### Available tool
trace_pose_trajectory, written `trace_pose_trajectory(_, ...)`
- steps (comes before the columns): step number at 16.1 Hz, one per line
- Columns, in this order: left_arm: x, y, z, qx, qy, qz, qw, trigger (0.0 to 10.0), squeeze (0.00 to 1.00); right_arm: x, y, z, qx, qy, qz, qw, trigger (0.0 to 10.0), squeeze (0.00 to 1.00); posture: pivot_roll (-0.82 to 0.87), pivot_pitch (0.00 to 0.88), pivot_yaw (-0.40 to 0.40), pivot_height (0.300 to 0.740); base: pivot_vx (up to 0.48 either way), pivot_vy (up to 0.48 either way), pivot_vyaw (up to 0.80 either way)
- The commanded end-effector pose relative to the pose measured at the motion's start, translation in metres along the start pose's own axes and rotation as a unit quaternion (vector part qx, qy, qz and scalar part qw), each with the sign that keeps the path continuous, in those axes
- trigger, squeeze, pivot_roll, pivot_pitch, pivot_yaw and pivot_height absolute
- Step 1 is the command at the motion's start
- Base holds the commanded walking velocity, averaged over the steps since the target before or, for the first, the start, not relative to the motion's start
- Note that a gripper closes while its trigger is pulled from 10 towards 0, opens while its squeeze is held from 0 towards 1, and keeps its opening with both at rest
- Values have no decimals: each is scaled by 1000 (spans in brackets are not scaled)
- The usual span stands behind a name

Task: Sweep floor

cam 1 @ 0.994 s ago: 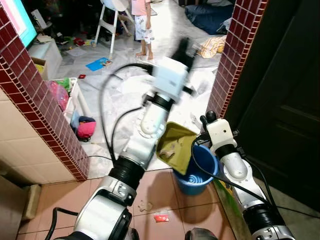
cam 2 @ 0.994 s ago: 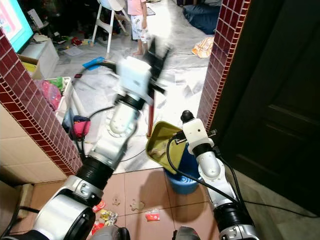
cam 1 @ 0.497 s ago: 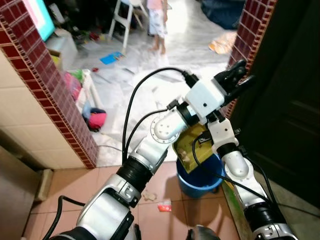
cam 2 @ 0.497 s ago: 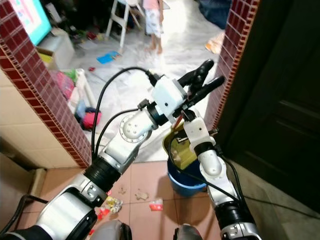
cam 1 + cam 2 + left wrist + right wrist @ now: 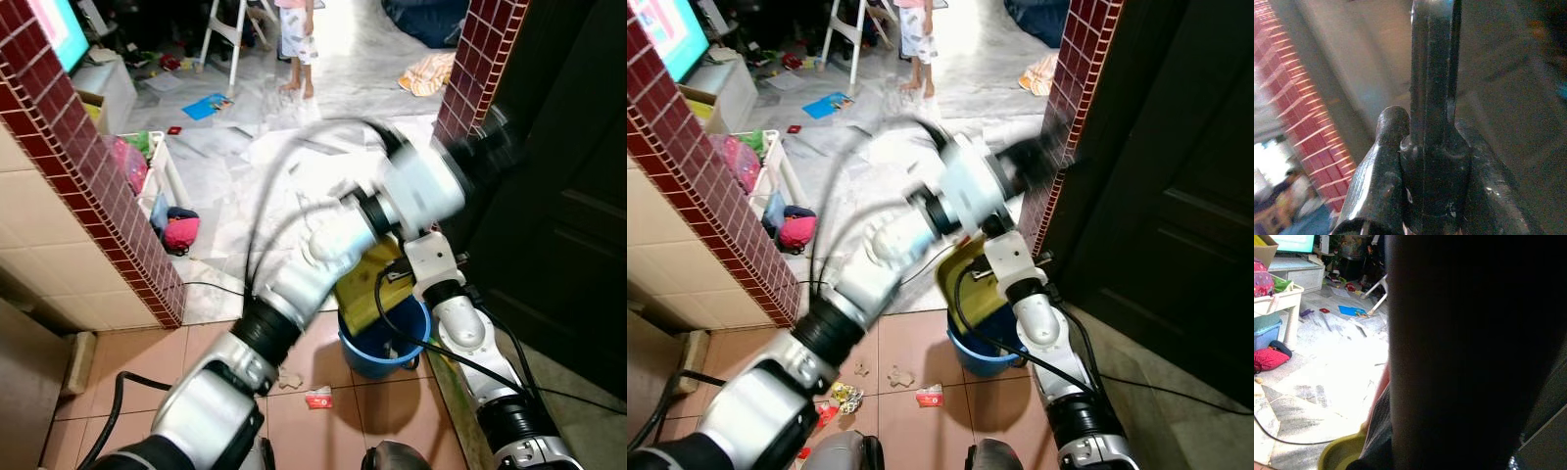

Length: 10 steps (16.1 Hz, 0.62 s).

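A yellow-green dustpan [image 5: 367,289] hangs tilted over a blue bucket [image 5: 387,343], its dirt tipped out. My right arm [image 5: 460,323] holds it from behind, and my left arm hides that gripper's fingers. The dustpan's rim [image 5: 1342,455] is visible in the right wrist view beside a dark mass. My left arm crosses in front, blurred by motion. Its gripper [image 5: 490,145] is up by the brick pillar [image 5: 480,59] and the dark door [image 5: 568,196]. In the left wrist view the fingers [image 5: 1432,73] lie together with nothing between them. Litter lies on the tiles: a red wrapper [image 5: 317,399] and scraps [image 5: 288,380].
Another brick pillar [image 5: 88,186] stands on the left. Beyond it are a white bin of toys [image 5: 137,166] and a pink bundle [image 5: 181,233]. A person [image 5: 296,39] stands on the pale floor beyond. Colourful wrappers [image 5: 844,397] lie near my feet. A cable runs across the floor.
My left arm has swung right, from in front of the opening to the pillar and door, and is now blurred. The dustpan stays over the bucket.
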<state>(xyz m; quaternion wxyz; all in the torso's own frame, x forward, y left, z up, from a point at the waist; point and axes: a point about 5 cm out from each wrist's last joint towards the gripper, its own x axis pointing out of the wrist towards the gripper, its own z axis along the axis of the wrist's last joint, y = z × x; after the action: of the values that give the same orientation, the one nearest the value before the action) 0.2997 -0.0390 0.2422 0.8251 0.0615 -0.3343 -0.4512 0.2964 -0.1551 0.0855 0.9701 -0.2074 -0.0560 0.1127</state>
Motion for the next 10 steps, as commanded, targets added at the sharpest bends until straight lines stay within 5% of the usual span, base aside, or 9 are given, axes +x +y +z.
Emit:
trace_pose_trajectory(1,19,26,37,13,-71,54,996,10000,0,6,-1,12,-11,-30,5,999,10000,0,-83,0,40,740,0,0,0)
trace_pose_trajectory(2,18,33,40,11,-74,70,995,10000,0,6,-1,11,-11,-29,6,999,10000,0,-83,0,40,740,0,0,0)
trace_pose_trajectory(3,15,62,53,16,-86,134,987,10000,0,6,1,10,-9,-25,13,1000,10000,0,-73,0,34,740,0,0,0)
trace_pose_trajectory(4,13,74,60,23,-93,160,982,10000,0,7,3,9,-8,-23,17,1000,10000,0,-70,0,32,740,0,0,0)
trace_pose_trajectory(7,-3,127,97,77,-121,270,952,10000,0,8,11,6,-6,-12,45,999,10000,0,-54,0,18,740,0,0,0)
trace_pose_trajectory(9,-10,139,104,92,-116,301,942,10000,0,8,14,5,-5,-9,54,998,10000,0,-47,0,14,740,0,0,0)
trace_pose_trajectory(10,-26,156,108,113,-98,342,928,10000,0,7,17,4,-5,-6,69,998,10000,0,-47,0,14,740,0,0,0)
